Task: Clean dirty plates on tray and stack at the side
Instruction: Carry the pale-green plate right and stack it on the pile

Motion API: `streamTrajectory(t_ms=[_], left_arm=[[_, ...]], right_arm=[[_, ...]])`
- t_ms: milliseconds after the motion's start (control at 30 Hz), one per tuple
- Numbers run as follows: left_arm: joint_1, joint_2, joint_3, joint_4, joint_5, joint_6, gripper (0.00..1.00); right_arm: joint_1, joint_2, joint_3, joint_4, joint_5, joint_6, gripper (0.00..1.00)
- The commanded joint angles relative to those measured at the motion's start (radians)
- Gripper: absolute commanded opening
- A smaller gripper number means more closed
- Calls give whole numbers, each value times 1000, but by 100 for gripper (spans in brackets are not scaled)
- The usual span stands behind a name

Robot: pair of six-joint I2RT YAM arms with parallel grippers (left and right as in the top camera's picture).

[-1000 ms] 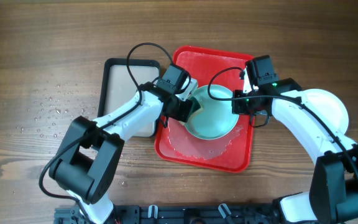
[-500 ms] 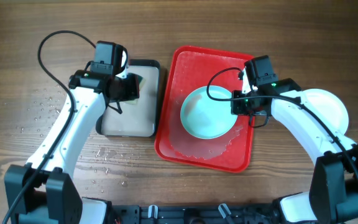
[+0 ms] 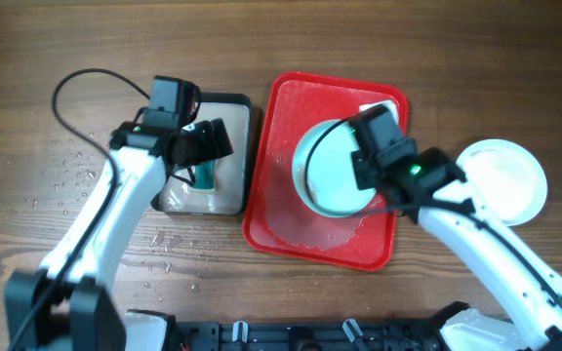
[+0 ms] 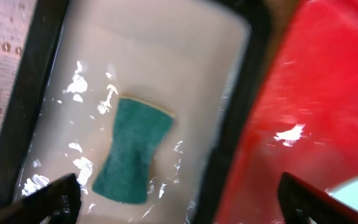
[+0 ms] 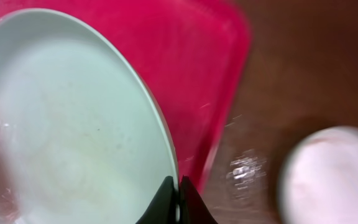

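A pale blue plate (image 3: pixel 325 175) hangs tilted over the red tray (image 3: pixel 281 210), lifted off its floor. My right gripper (image 3: pixel 367 168) is shut on its right rim. In the right wrist view the two black fingertips (image 5: pixel 166 202) pinch the thin edge of that plate (image 5: pixel 61 124) above the red tray (image 5: pixel 210 56). A white plate (image 3: pixel 503 180) lies on the table to the right of the tray, blurred in the right wrist view (image 5: pixel 328 177). My left gripper (image 3: pixel 206 156) stands open and empty over the smaller beige tray, its fingers (image 4: pixel 55 199) wide apart.
A green sponge (image 4: pixel 132 149) lies loose on the wet, black-rimmed beige tray (image 3: pixel 230 200) left of the red tray (image 4: pixel 316 93). Water drops dot the wood at the far left (image 3: pixel 71 171). The red tray's floor is wet.
My left arm left the plate, swung to the beige tray and opened, dropping the sponge there. My right gripper raised and tilted the blue plate.
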Motion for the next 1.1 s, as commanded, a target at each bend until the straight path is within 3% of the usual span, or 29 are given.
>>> streamTrajectory(t_ms=[0, 133, 333, 533, 1000, 1067], left_arm=[[4, -119, 17, -6, 58, -6, 100], [4, -185, 17, -29, 58, -6, 100], [4, -184, 17, -53, 58, -6, 100], [4, -184, 17, -53, 58, -6, 100], [4, -184, 17, -53, 58, -6, 100], [4, -184, 17, -53, 58, -6, 100]], right_arm=[[138, 2, 11, 1, 428, -50, 4], [250, 2, 11, 17, 700, -100, 4], [362, 2, 11, 90, 868, -248, 5], [402, 2, 11, 211, 882, -342, 4], [402, 2, 11, 226, 888, -336, 4], [386, 2, 11, 237, 870, -266, 4]])
